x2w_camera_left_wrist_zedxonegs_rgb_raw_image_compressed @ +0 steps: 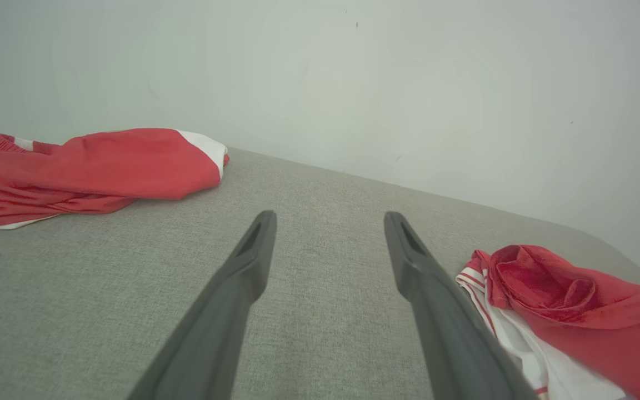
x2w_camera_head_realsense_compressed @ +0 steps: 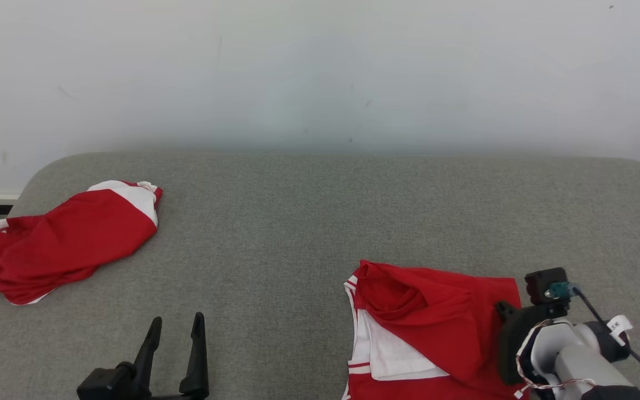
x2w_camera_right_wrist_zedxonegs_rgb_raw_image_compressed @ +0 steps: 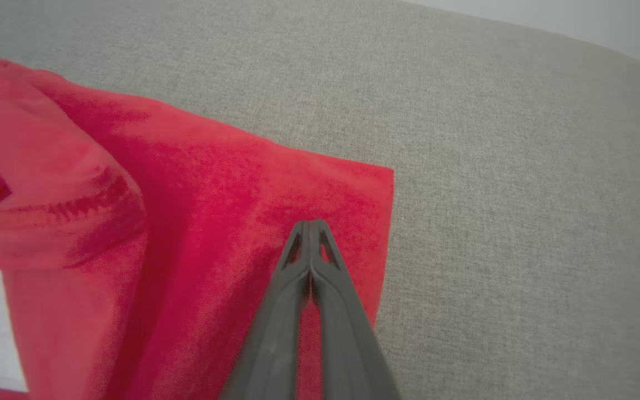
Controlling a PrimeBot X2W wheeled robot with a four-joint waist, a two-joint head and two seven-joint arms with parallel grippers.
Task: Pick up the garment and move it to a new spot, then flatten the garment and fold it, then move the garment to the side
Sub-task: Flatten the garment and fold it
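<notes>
Garment (x2w_camera_head_realsense_compressed: 436, 322) near-right on grey surface (x2w_camera_head_realsense_compressed: 298, 222), right gripper (x2w_camera_right_wrist_zedxonegs_rgb_raw_image_compressed: 310, 223) clenched at its corner. 2nd red garment (x2w_camera_head_realsense_compressed: 64, 239) bunched far-left, well apart; left gripper (x2w_camera_head_realsense_compressed: 178, 318) spread, empty. Garment red, white lining showing, rumpled.

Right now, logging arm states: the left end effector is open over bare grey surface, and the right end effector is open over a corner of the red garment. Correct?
Not quite. The right end effector is shut, fingertips together over a corner of the red garment, as the right wrist view shows. The left end effector is open over bare grey surface.
</notes>
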